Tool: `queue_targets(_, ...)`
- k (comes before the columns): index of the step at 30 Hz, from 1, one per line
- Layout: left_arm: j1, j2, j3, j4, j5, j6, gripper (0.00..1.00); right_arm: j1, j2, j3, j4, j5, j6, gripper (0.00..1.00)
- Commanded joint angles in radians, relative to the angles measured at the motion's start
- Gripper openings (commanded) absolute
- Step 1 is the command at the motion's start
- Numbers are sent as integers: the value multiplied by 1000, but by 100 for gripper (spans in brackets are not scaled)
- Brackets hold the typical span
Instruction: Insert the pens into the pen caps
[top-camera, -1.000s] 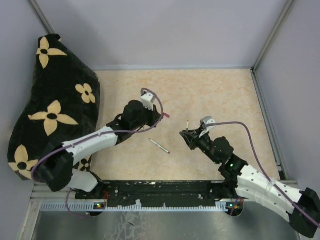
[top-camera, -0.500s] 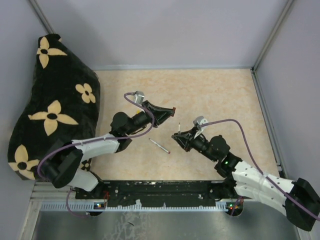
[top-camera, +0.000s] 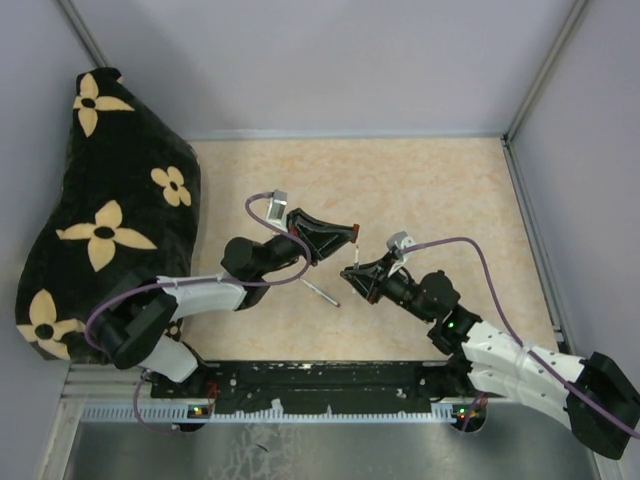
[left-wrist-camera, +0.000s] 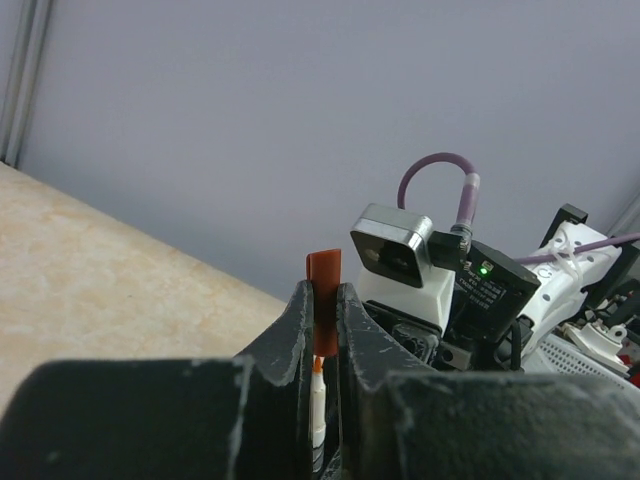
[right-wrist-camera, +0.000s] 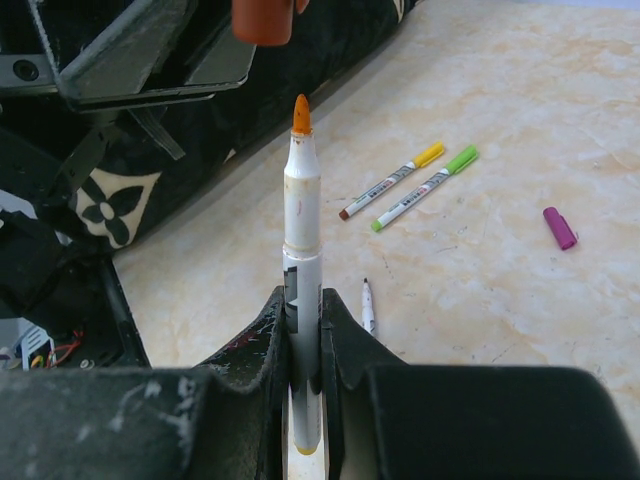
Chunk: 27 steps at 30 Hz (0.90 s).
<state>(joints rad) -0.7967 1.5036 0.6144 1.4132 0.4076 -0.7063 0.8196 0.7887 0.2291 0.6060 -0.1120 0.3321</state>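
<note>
Two capped pens, yellow-capped (right-wrist-camera: 392, 180) and green-capped (right-wrist-camera: 424, 187), look finished mid-bench; left gripper (left-wrist-camera: 322, 330) clenches dark red cap (left-wrist-camera: 323, 315), right gripper (right-wrist-camera: 302, 330) grasps orange-tipped white pen (right-wrist-camera: 301, 260), unjoined; magenta cap (right-wrist-camera: 559, 227) lies loose.

No legible text or labels.

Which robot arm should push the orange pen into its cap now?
Probably the right. Its gripper holds the pen upright, tip just under the cap. The left gripper only needs to hold that cap steady.
</note>
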Motion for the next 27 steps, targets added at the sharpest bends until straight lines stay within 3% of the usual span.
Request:
queue_targets(1, -29, -9, -2, 25, -17, 30, 0, -7, -2, 10, 64, -8, 13, 0)
queue_targets(27, -67, -9, -9, -30, -80, 94, 0, -7, -41, 7, 48, 0, 10, 0)
